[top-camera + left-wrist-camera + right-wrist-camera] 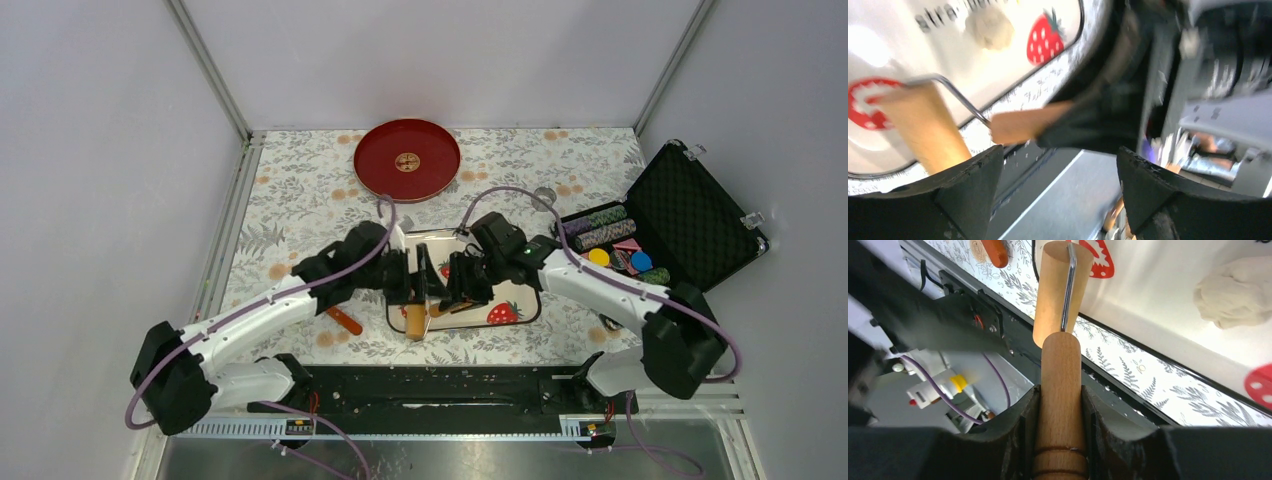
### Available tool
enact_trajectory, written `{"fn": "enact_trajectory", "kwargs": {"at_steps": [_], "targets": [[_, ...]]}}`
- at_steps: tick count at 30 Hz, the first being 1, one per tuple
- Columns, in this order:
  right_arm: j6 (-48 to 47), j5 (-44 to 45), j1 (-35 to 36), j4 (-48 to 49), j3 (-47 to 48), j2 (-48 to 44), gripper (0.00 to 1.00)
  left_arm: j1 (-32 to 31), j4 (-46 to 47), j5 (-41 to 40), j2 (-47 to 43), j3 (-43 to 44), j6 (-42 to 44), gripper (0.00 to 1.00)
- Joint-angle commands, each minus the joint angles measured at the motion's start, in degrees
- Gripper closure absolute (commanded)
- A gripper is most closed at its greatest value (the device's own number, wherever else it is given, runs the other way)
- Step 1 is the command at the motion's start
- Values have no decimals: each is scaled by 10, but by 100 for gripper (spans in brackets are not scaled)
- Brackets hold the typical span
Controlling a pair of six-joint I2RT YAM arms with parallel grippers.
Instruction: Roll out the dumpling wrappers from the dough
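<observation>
**Roller poised beside dough on a strawberry tray**

On the floral surface (290, 200), the white tray (1148, 290) is lying under both tools. The right tool (1060, 410) is pinching the handle of the roller (1062, 365). The left tool (1058, 170) is hanging spread and empty just beside it. The dough (1235, 292) is sitting on the tray as a pale lump, ahead of the right tool and off to one side of the barrel. Bringing the barrel squarely onto it and pressing lightly looks wisest. The left tool is crowding that path. A black case (690, 215) and a red plate (372, 165) are standing well apart from both tools.

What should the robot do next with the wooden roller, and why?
Probably the right gripper should carry the roller over onto the dough. It is shut on the handle; the roller sits apart from the dough, which is a thick lump. The left gripper is open.
</observation>
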Motion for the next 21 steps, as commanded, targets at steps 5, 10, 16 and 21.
{"fn": "enact_trajectory", "kwargs": {"at_steps": [5, 10, 16, 21], "targets": [[-72, 80, 5, -143, 77, -90, 100, 167, 91, 62, -16, -28, -29, 19], [-69, 91, 1, -171, 87, -128, 100, 181, -84, -57, 27, 41, 50, 21], [-76, 96, -11, -209, 104, -151, 100, 181, -133, -129, 101, 51, 74, 31], [-80, 95, -26, -222, 108, -165, 100, 181, -129, -156, 152, 43, 76, 36]]}}
